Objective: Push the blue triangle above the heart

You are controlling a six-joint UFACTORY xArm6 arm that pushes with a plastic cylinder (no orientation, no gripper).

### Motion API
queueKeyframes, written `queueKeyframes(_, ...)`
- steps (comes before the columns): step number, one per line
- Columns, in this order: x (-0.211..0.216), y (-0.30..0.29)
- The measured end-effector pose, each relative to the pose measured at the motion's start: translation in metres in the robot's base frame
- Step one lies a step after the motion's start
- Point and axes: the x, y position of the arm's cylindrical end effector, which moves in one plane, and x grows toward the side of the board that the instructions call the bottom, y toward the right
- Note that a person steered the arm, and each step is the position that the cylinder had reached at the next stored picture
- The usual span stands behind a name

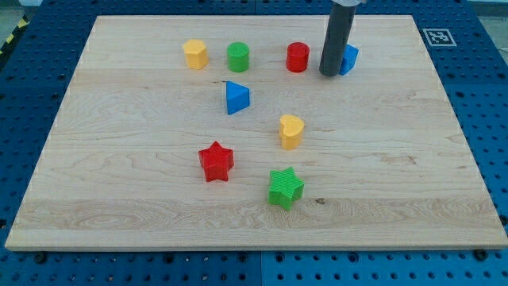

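Pincer state: can't tell; my tip (329,75) just left of blue block (350,58), far from blue triangle (236,97); marker tag (436,36) top-right.

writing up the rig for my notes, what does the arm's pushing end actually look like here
Only the rod shows: a straight, smooth, dark grey cylinder entering from the view's top edge, with no jaws, cables or markings visible. My tip is a plain flat end on the wooden board, between the red cylinder and a blue block.

place: lab | evidence: blue pegboard bench (48,32), fiducial tag (437,36)
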Motion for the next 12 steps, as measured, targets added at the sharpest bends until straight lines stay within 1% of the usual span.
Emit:
queueKeyframes(1, 0.03, 0.0)
queueKeyframes(3, 0.036, 0.0)
queueKeyframes(4, 0.066, -0.008)
queueKeyframes(5, 0.093, -0.046)
queueKeyframes(6, 0.102, -0.097)
queueKeyframes(7, 0.102, -0.103)
queueKeyframes(8, 0.102, -0.122)
queueKeyframes(9, 0.102, -0.167)
queueKeyframes(10, 0.102, -0.17)
queueKeyframes(11, 0.09, -0.2)
queueKeyframes(12, 0.076, -0.212)
